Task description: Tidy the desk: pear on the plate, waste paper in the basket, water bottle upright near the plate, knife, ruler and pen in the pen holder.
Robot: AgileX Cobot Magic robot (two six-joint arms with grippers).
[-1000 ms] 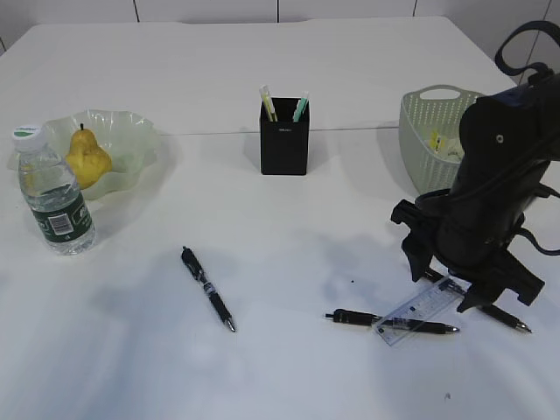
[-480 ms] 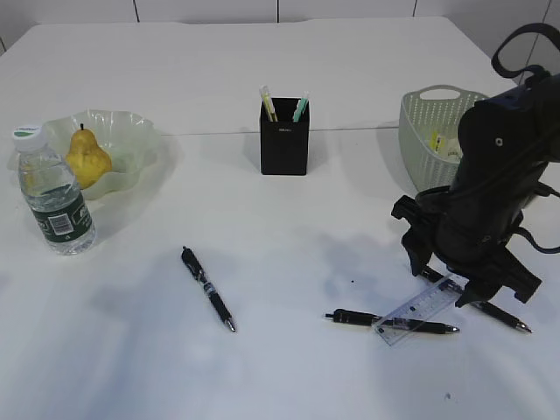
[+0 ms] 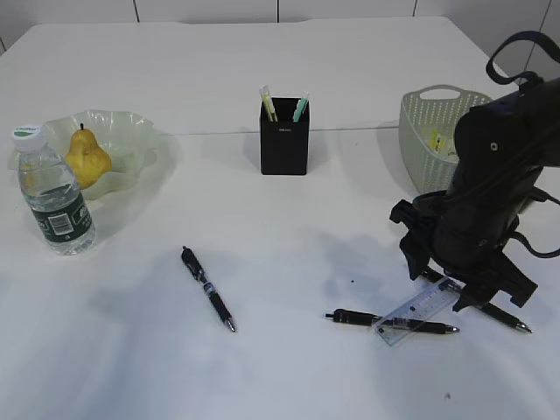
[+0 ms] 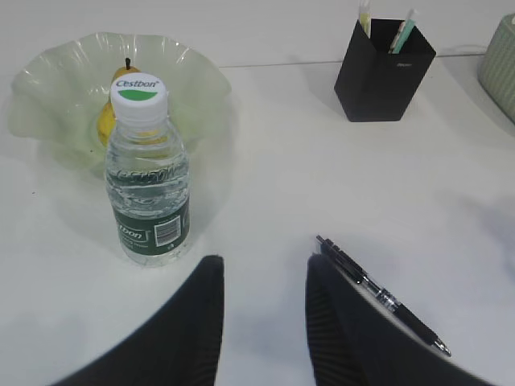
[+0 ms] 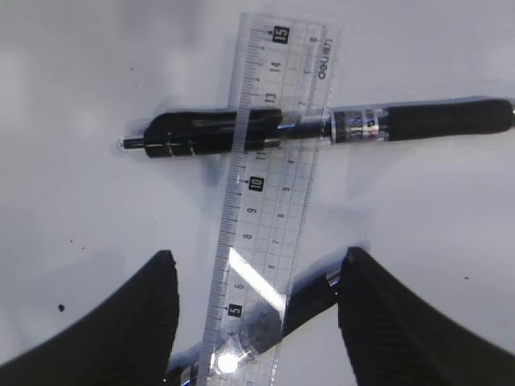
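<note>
You are working on the ruler, lying across two pens on the table, with your right fingers standing apart astride it, so next you are needing to lower and clamp.

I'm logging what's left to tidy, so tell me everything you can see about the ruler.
The ruler is a short, clear plastic strip with printed black marks and numbers. It lies flat on the desk, resting across two black pens: one under its far part, another under its near part. The right gripper stands open astride its far end, not gripping it.
</note>
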